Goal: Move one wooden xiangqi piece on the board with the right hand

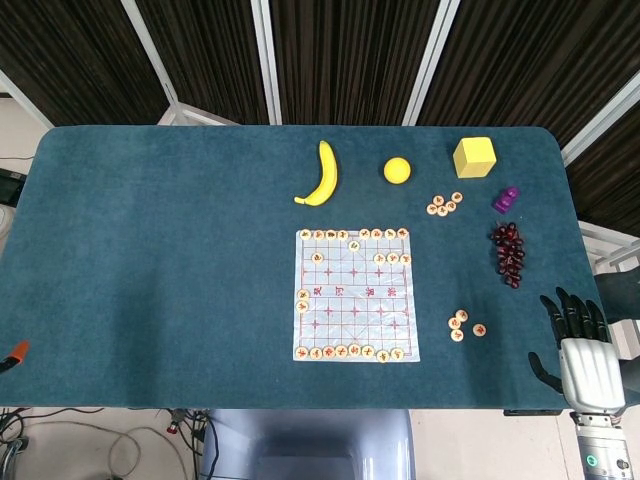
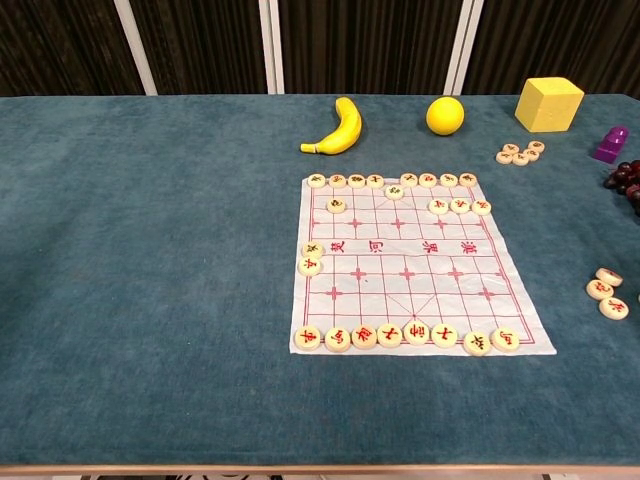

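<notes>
Black fingers (image 1: pixel 570 312) of our right hand (image 1: pixel 585 352) spread apart, holding nothing, at the frame's lower right, well apart from the centred board (image 1: pixel 355 295) and its wooden pieces (image 1: pixel 352 351)

A wide tabletop (image 1: pixel 150 260) covered in dark teal felt fills most of both views; its far corners are rounded. Behind it hang dark, ribbed panels (image 1: pixel 350 55) separated by slanting white frame bars (image 1: pixel 262 60). Below the near edge, in the head view, a pale floor (image 1: pixel 90 445) shows with loose cables (image 1: pixel 60 430) lying across it, and a grey chair seat (image 1: pixel 305 445) sits under the tabletop's middle. The light is even and soft, with faint shadows.
</notes>
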Controlling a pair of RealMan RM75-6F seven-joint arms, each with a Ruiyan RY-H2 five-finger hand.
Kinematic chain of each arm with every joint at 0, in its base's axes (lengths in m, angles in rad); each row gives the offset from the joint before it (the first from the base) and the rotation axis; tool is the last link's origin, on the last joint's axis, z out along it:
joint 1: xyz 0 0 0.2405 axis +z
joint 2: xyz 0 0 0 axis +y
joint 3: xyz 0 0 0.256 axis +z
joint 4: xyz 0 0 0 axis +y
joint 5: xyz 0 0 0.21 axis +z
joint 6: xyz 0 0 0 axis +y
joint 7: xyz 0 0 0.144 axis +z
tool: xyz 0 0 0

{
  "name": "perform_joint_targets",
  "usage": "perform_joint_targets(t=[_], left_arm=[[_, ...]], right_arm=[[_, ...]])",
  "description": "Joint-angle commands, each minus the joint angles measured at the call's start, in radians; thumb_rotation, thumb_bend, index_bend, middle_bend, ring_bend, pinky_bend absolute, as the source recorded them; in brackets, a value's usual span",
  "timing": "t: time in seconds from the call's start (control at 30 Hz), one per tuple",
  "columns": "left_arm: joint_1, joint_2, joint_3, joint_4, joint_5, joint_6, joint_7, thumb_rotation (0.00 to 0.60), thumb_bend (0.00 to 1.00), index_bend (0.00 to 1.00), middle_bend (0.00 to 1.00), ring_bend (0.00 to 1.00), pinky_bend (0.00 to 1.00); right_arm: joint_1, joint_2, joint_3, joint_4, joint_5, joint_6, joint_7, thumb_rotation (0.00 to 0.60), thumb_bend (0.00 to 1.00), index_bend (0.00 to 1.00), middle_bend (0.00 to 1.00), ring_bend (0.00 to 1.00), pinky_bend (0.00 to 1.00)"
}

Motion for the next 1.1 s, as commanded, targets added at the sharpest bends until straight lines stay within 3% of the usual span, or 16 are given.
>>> perform_joint_targets(t=[0.03,0.2,0.4,0.6,0.77,0.93,1.1], left_arm=[[-0.002,-0.001,0.000,0.001,0.000,-0.003,0.002,0.600,0.03,0.01,0.00,0.00,0.06],[-0.001,-0.002,0.002,0.001,0.008,0.002,0.000,0.600,0.03,0.01,0.00,0.00,0.06],[0.001,-0.002,-0.002,0.001,0.006,0.006,-0.007,0.600,0.03,0.01,0.00,0.00,0.06],[0.000,-0.005,-0.001,0.002,0.007,0.005,-0.001,0.600,0.03,0.01,0.00,0.00,0.06],[-0.002,-0.010,0.000,0.003,0.007,0.003,0.006,0.600,0.03,0.01,0.00,0.00,0.06],[-0.005,-0.015,0.003,0.003,0.008,-0.002,0.016,0.600,0.03,0.01,0.00,0.00,0.06],[-0.005,-0.017,0.001,0.004,0.005,0.001,0.017,0.600,0.03,0.01,0.00,0.00,0.06]], right_arm=[[-0.002,0.004,-0.001,-0.004,-0.002,0.002,0.006,0.600,0.37,0.10,0.00,0.00,0.04],[0.011,0.024,0.012,-0.015,0.021,-0.025,0.041,0.600,0.37,0.10,0.00,0.00,0.04],[0.120,0.107,0.090,-0.095,0.070,-0.153,0.014,0.600,0.37,0.10,0.00,0.00,0.04],[0.262,0.168,0.180,-0.155,0.236,-0.340,-0.092,0.600,0.37,0.10,0.00,0.00,0.04],[0.346,0.175,0.220,-0.185,0.368,-0.441,-0.139,0.600,0.37,0.11,0.00,0.00,0.04],[0.472,0.148,0.256,-0.196,0.585,-0.555,-0.209,0.600,0.37,0.15,0.00,0.00,0.04],[0.589,0.053,0.247,-0.159,0.729,-0.541,-0.342,0.600,0.37,0.17,0.00,0.00,0.04]])
